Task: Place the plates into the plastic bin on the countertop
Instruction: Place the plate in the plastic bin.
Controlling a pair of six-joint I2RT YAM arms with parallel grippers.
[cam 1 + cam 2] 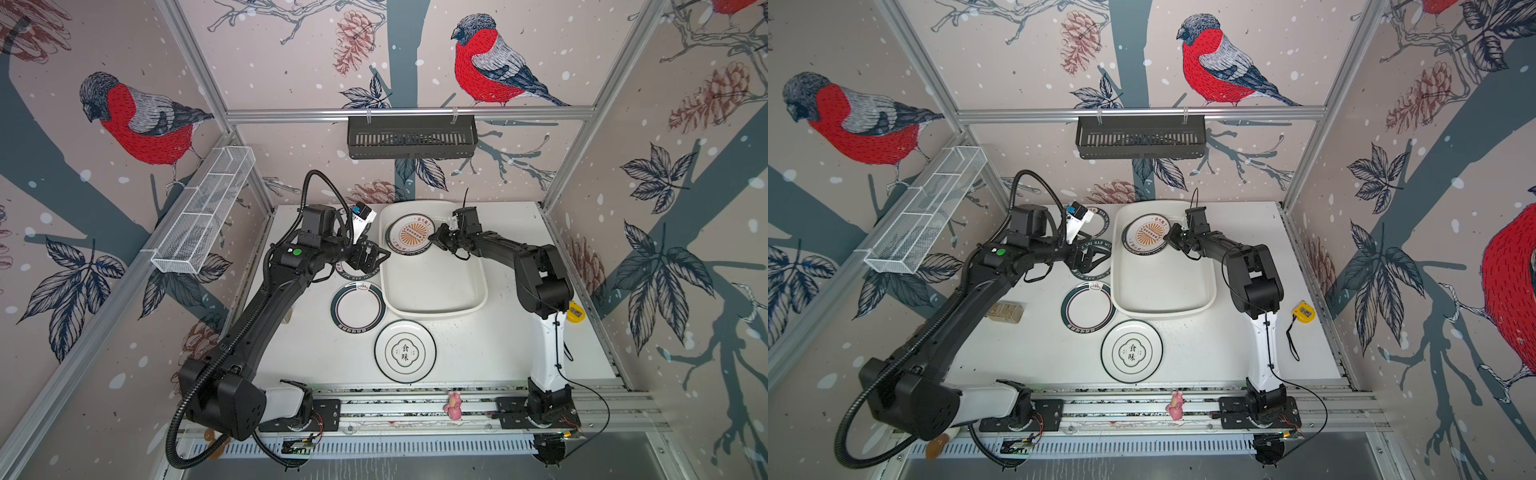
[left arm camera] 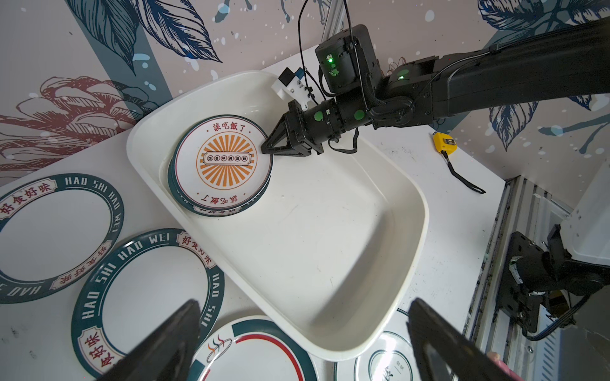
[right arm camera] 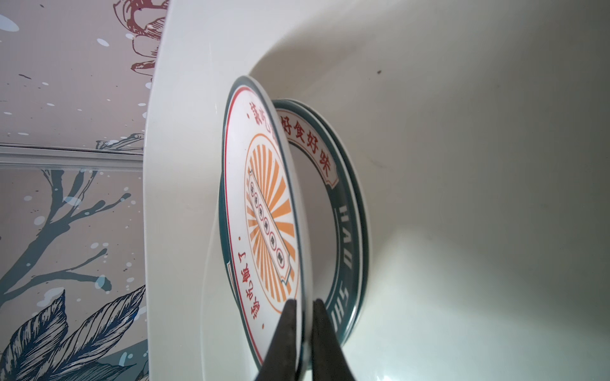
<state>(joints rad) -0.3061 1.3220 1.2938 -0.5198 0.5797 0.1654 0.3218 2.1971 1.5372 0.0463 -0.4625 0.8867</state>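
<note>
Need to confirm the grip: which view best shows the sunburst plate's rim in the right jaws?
Right wrist: the sunburst plate's rim sits between the right jaws, tilted above a green-rimmed plate. Left wrist shows its whole face, jaws at the edge; both top views show that, smaller.

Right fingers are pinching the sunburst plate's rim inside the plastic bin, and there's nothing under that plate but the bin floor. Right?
Not quite. The sunburst plate is not on the bare floor of the plastic bin: it lies over a green-rimmed plate, as the right wrist view shows. The right fingers do pinch its rim inside the bin.
</note>
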